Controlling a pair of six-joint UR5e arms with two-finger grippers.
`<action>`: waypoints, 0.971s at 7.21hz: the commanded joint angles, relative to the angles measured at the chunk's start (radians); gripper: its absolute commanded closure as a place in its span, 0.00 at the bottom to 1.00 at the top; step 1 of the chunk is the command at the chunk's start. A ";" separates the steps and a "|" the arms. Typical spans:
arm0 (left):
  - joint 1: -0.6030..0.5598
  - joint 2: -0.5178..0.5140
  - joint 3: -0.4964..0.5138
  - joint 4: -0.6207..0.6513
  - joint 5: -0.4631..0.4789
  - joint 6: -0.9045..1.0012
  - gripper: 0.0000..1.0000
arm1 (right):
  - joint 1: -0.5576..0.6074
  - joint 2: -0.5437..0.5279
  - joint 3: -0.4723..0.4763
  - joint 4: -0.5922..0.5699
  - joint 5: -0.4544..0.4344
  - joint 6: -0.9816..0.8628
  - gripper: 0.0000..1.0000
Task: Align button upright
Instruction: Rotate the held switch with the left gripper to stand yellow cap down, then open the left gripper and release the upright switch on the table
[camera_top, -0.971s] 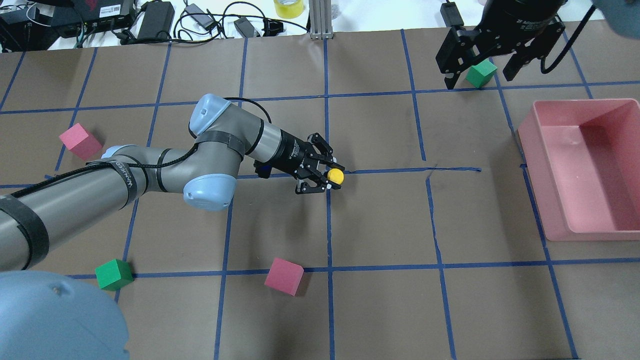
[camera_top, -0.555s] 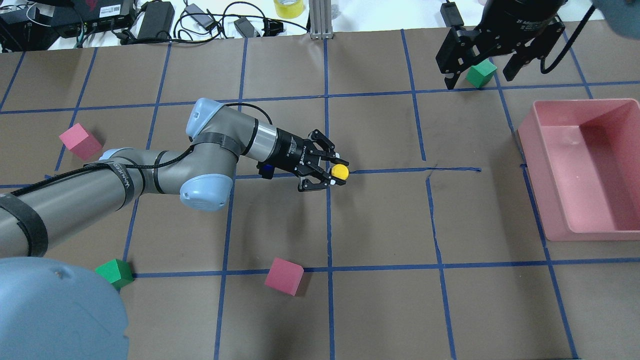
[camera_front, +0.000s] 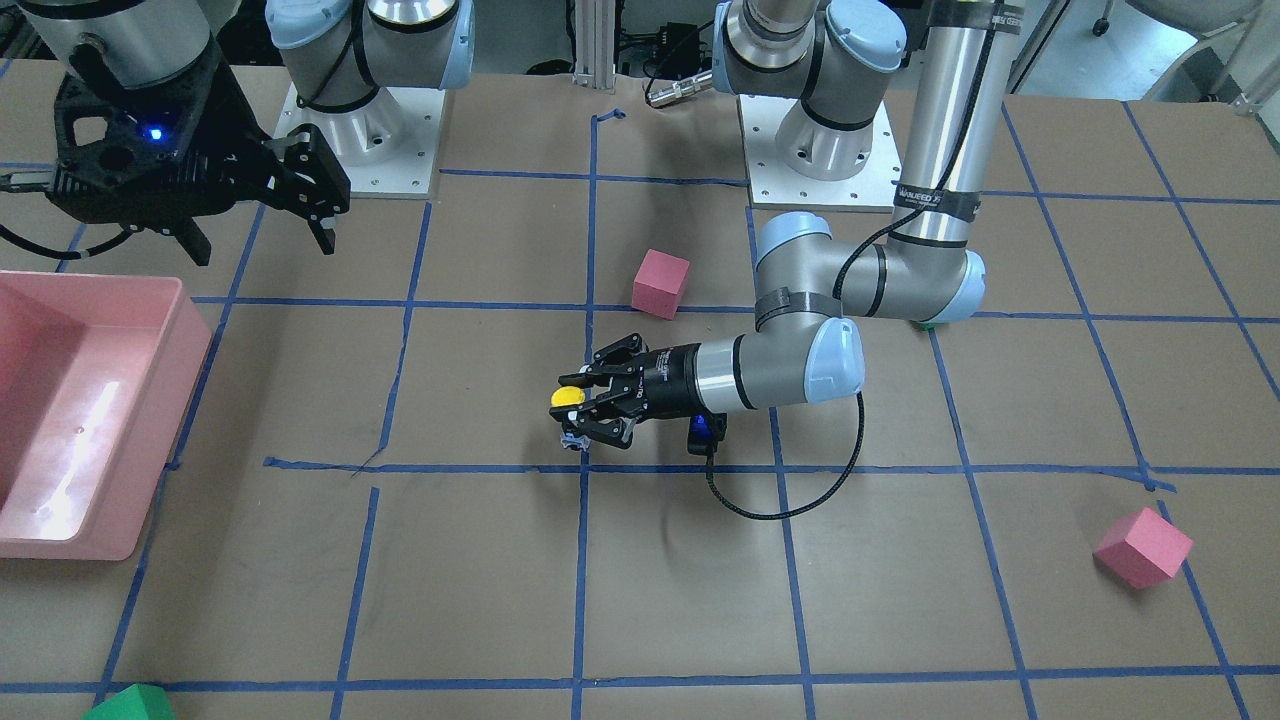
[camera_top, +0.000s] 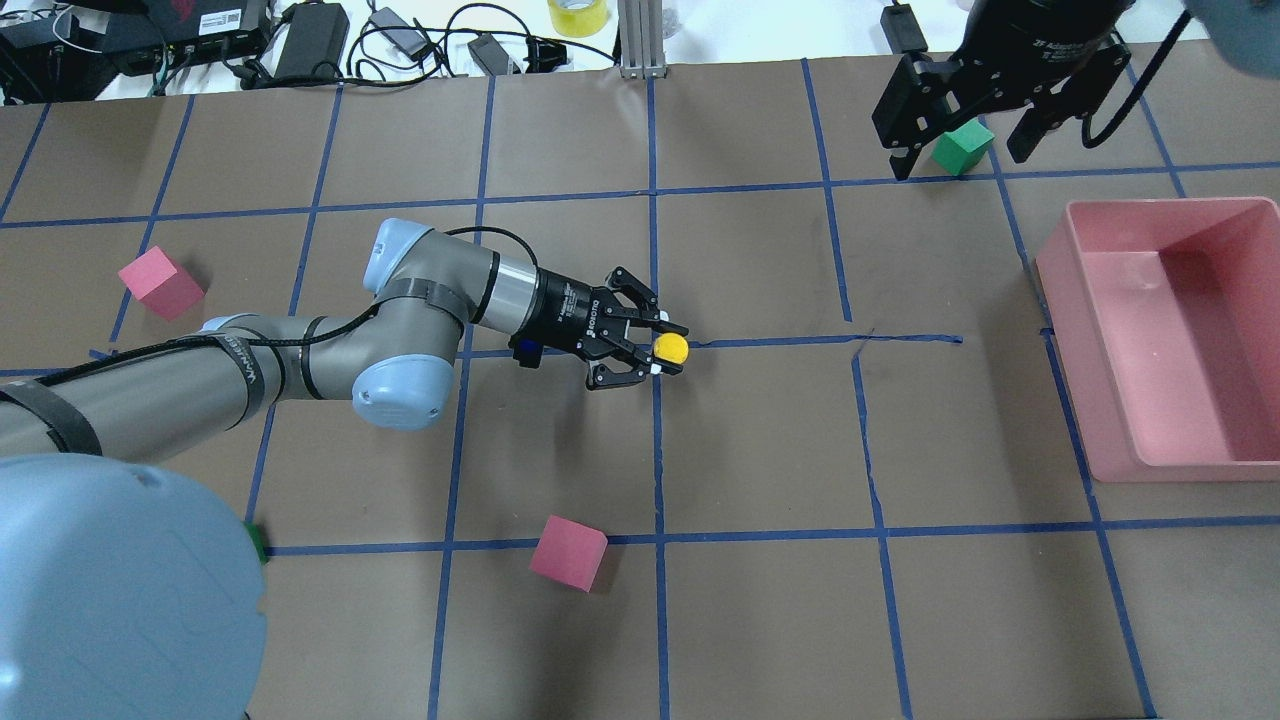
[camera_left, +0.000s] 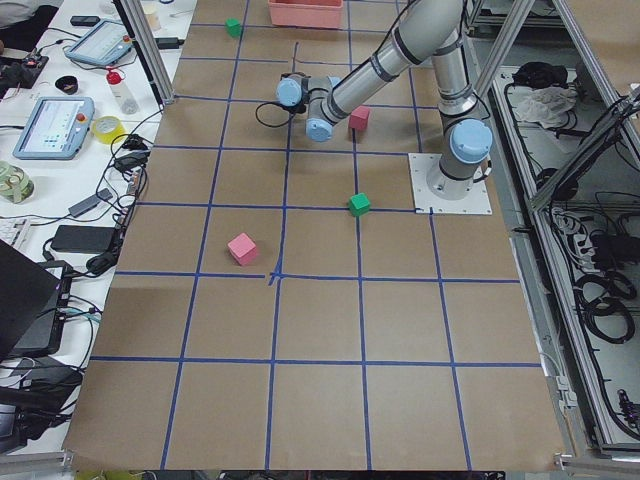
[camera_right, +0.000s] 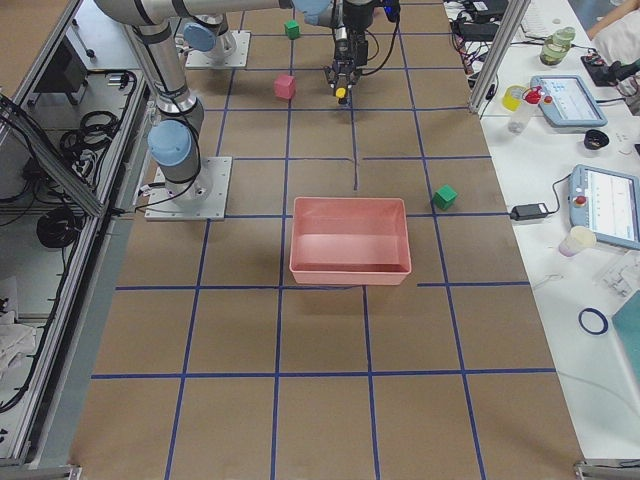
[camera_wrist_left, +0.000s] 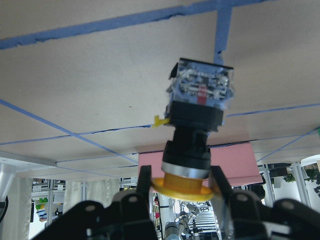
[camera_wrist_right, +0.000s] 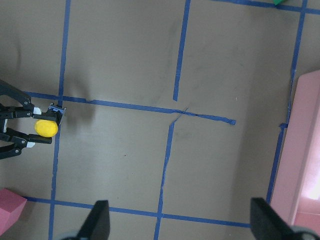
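Observation:
The button has a yellow cap (camera_top: 671, 348) and a black body with a whitish end block (camera_wrist_left: 201, 90). My left gripper (camera_top: 655, 346) slants down near the table's middle, by a blue tape crossing, and is shut on the cap. The body sticks out past the fingertips, tilted, close over the table. I cannot tell whether it touches. The front view shows the cap (camera_front: 568, 397) and gripper (camera_front: 580, 407) too. My right gripper (camera_top: 960, 150) hangs open and empty at the far right, high over bare table, with a green cube (camera_top: 962, 147) beyond.
A pink bin (camera_top: 1075, 350) stands at the right edge. Pink cubes lie at the left (camera_top: 160, 283) and the near middle (camera_top: 568, 552). A second green cube (camera_top: 257, 545) is mostly hidden behind my left shoulder. Cables and chargers (camera_top: 310, 40) lie beyond the far edge.
My left arm's elbow has swung lower and the wrist has turned, with the button still held at almost the same spot. The shoulder now covers the near green cube. The right arm is still.

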 joint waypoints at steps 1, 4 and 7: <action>0.002 -0.020 -0.004 -0.005 0.002 0.017 1.00 | 0.000 0.001 0.000 -0.003 -0.005 0.000 0.00; 0.009 -0.024 0.002 -0.008 0.015 -0.010 0.22 | 0.000 0.001 0.000 -0.001 -0.007 0.000 0.00; 0.009 -0.016 0.047 -0.008 0.022 -0.060 0.00 | 0.000 0.001 0.000 -0.003 -0.005 0.000 0.00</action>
